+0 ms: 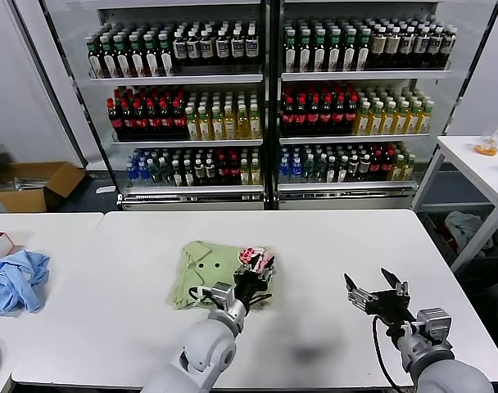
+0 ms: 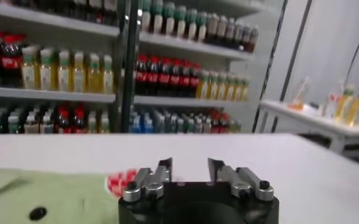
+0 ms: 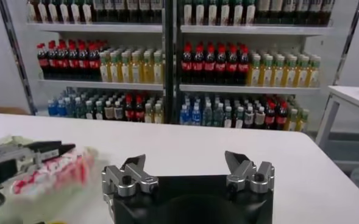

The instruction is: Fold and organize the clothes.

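On white table (image 1: pixel 331 246) before drinks fridge (image 1: pixel 265 98), green shirt (image 1: pixel 204 270) under parted left tool (image 1: pixel 253 282); right tool (image 1: pixel 378 296) parted.

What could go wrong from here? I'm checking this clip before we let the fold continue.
The left gripper sits open at the right edge of the light green short-sleeved cotton shirt, near its pink-and-white printed patch; closing there may catch only the top layer and undo the bundle. The right gripper hovers open over the bare white table, so nothing steadies the shirt.
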